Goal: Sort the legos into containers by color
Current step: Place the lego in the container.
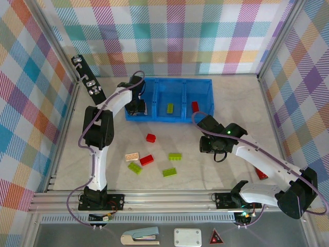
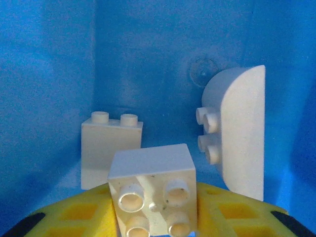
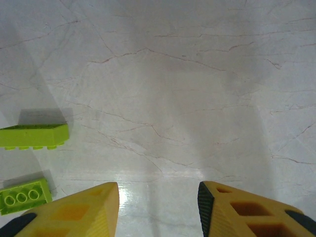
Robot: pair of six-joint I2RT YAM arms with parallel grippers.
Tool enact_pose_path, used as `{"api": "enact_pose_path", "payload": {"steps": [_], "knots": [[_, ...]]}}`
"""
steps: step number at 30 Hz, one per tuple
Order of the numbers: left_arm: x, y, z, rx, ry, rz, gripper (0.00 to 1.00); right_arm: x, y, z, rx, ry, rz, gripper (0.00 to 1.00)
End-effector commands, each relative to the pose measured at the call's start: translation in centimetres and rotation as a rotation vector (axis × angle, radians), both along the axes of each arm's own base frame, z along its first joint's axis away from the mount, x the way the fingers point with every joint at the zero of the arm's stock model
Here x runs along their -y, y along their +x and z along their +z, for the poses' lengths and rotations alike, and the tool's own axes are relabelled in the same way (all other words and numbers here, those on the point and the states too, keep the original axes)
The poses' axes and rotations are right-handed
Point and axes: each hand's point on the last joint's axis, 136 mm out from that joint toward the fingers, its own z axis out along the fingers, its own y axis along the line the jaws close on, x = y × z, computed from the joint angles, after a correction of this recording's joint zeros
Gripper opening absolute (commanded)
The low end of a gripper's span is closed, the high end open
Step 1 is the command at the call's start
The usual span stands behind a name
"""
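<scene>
Legos (image 1: 147, 159) lie loose in front of the blue tray (image 1: 205, 82), whose left compartment (image 2: 49, 59) collects white, so the left gripper (image 1: 136, 108) releases a white brick (image 2: 150, 190) inside it (beside two others) while the right gripper (image 3: 158, 207) hovers spread in front of the tray.

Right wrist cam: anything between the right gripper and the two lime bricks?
No. In the right wrist view, bare marble tabletop lies between the open right gripper and both the upper lime brick and the lower lime brick.

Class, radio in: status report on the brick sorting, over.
Left gripper in left compartment of tray, opening around white brick. Right gripper open above bare table. Several loose bricks mid-table; nothing blocking.
</scene>
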Motion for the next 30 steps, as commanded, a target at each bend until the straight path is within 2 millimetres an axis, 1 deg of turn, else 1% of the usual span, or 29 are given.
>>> {"api": "enact_pose_path", "payload": {"steps": [1, 9, 14, 19, 23, 30], "knots": [[-0.1, 0.1, 0.1, -0.014, -0.01, -0.001, 0.41, 0.6, -0.6, 0.3, 0.002, -0.006, -0.008, 0.47], [0.0, -0.1, 0.6, -0.012, -0.019, -0.001, 0.43, 0.4, -0.4, 0.7, 0.013, 0.005, -0.004, 0.47], [0.1, -0.1, 1.7, 0.005, -0.034, 0.003, 0.43, 0.1, -0.3, 0.7, 0.019, 0.013, 0.001, 0.47], [0.2, -0.4, 3.1, 0.021, -0.052, 0.006, 0.43, -0.3, -0.2, 0.4, 0.009, 0.027, 0.008, 0.47], [0.4, -1.0, 4.3, 0.03, -0.075, 0.006, 0.42, -0.6, -0.2, 0.1, 0.006, 0.039, 0.012, 0.47], [0.2, -2.6, 5.9, 0.044, -0.102, 0.018, 0.42, -1.4, 0.1, -0.1, -0.001, 0.054, 0.035, 0.47]]}}
